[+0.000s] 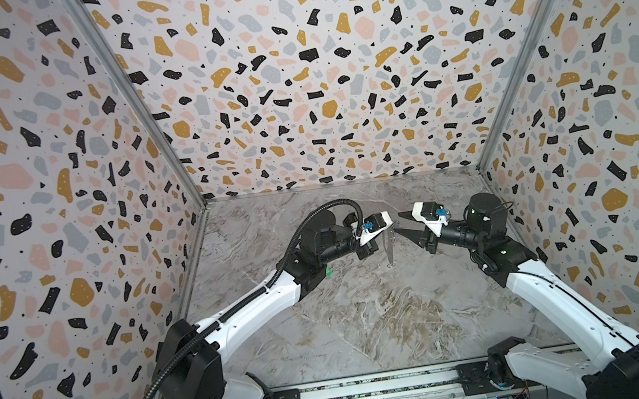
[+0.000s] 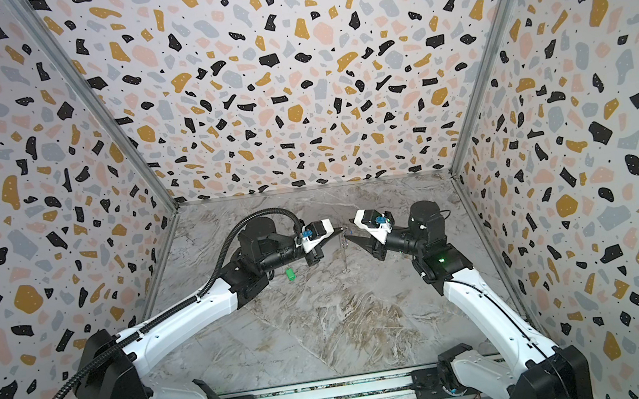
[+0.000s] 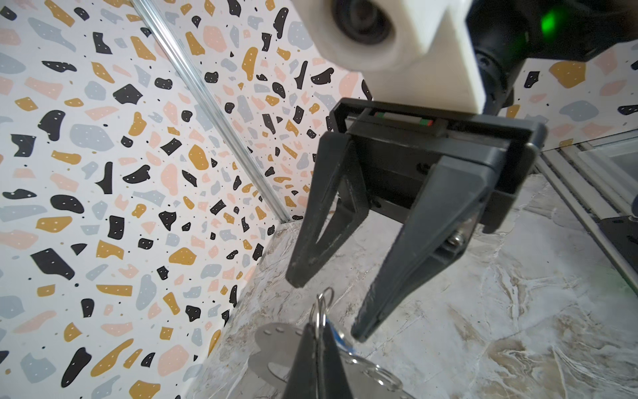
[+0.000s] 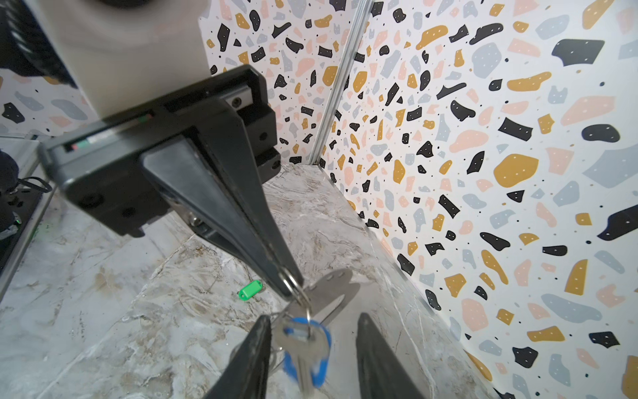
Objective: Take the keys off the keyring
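Aloft, left gripper (image 4: 289, 287) pinching keyring (image 3: 270, 350), right gripper (image 3: 327, 308) parted

Green tag (image 2: 289, 274) on marble tabletop (image 2: 327, 333)

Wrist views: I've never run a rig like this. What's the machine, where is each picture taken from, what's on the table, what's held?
Two robot arms, each ending in two fingers. The top views look down on both; each wrist view rides on one arm, facing the other. The left fingers are shut on the keyring by a wire ring, plate hanging below. A blue tag and metal key dangle between the open right fingers. A green tag lies on the marble table.
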Controlling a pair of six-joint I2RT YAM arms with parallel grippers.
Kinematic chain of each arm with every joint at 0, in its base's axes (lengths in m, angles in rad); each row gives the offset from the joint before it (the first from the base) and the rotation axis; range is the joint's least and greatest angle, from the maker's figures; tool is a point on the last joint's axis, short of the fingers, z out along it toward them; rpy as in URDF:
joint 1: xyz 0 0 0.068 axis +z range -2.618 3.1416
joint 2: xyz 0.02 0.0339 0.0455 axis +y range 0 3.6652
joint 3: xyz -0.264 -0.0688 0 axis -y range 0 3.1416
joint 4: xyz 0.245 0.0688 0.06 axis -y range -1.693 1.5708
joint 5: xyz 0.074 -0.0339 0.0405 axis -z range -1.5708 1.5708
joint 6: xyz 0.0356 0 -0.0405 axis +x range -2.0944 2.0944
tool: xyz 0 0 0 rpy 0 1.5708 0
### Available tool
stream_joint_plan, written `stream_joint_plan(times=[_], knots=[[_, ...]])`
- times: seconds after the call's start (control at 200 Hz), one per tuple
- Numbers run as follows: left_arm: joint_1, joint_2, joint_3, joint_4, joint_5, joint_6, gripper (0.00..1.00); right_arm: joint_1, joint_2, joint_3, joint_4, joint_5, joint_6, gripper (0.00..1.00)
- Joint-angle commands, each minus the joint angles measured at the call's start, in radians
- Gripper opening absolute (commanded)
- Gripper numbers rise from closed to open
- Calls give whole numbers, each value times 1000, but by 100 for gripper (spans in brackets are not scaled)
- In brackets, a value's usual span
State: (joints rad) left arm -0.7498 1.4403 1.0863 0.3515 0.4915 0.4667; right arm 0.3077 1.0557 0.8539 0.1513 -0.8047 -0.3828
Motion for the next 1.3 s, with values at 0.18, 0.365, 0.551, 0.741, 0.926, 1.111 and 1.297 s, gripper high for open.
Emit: stream_joint_plan(times=[0.18, 0.365, 0.551, 0.741, 0.926, 1.111, 1.297], knots=[[17, -4, 49, 24, 126, 6, 0, -96, -27, 13, 6, -212, 63, 47], [18, 2, 74, 6, 135, 12, 0, -146, -49, -12, 13, -222, 79, 42], [18, 11, 84, 25, 125, -13, 0, -144, -58, -34, 38, -243, 112, 38], [18, 15, 81, 68, 129, -49, 0, -133, -74, -61, 44, -223, 110, 36], [19, 14, 71, 117, 127, -84, 0, -45, -72, -87, 84, -70, 69, 37], [18, 14, 63, 133, 114, -97, 0, -20, -90, -140, 246, 8, 141, 37], [19, 15, 60, 136, 104, -103, 0, -6, -114, -163, 290, 80, 138, 34]])
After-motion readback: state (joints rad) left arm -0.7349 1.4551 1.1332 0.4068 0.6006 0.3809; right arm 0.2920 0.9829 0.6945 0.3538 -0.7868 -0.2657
